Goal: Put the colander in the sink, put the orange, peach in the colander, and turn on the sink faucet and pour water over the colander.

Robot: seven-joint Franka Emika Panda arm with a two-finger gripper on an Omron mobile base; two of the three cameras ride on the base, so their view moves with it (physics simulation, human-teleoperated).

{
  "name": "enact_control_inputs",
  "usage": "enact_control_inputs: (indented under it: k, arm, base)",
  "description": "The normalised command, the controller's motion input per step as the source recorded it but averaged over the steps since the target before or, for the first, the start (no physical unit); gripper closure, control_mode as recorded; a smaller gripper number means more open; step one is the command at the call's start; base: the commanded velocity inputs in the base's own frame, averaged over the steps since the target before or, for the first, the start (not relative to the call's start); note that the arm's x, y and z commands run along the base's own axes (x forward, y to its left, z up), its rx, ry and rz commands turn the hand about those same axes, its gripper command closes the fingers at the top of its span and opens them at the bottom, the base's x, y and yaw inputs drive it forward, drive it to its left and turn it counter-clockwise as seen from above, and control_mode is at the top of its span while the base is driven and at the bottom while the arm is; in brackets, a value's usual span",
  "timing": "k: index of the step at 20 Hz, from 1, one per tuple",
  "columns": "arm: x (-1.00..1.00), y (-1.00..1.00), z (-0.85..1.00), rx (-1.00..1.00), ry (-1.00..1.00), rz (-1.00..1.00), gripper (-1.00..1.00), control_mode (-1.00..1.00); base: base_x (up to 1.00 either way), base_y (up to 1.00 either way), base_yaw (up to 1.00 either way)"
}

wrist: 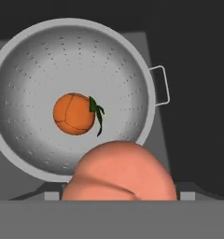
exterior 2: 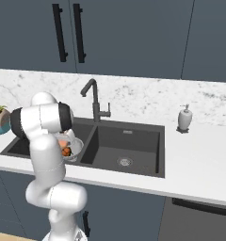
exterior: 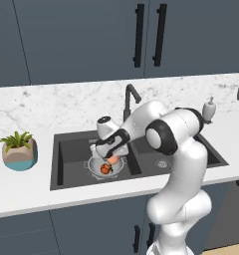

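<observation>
Peach in pincer (over colander)

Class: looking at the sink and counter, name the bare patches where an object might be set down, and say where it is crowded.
Free: the sink's right basin; counter between sink and soap dispenser; counter between plant and sink. Crowded: the left basin, where the colander, orange, peach and gripper bunch.

A glossy white arm of rounded, bulbous segments with dark joint rings
</observation>
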Motion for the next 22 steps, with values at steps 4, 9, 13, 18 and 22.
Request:
enact_control_inputs:
  k: [4, 9, 13, 18, 22]
  arm:
    - [0.15, 0.00, -0.22, 0.00, 0.00, 0.00, 1.00, -1.00]
    - [0.22, -0.01, -0.24, 0.00, 0.01, 0.00, 1.00, -1.00]
    - [0.24, -0.01, -0.22, -0.02, 0.01, 0.00, 1.00, -1.00]
    - [0.22, -0.03, -0.21, -0.02, 0.00, 0.00, 1.00, -1.00]
    - [0.25, 0.00, -0.16, -0.02, 0.00, 0.00, 1.00, -1.00]
  base:
    - [0.00, 0.00, 0.00]
    - [0.00, 0.00, 0.00]
    - [0.00, 0.00, 0.00]
    - [0.00, 0.00, 0.00]
    - [0.00, 0.00, 0.00]
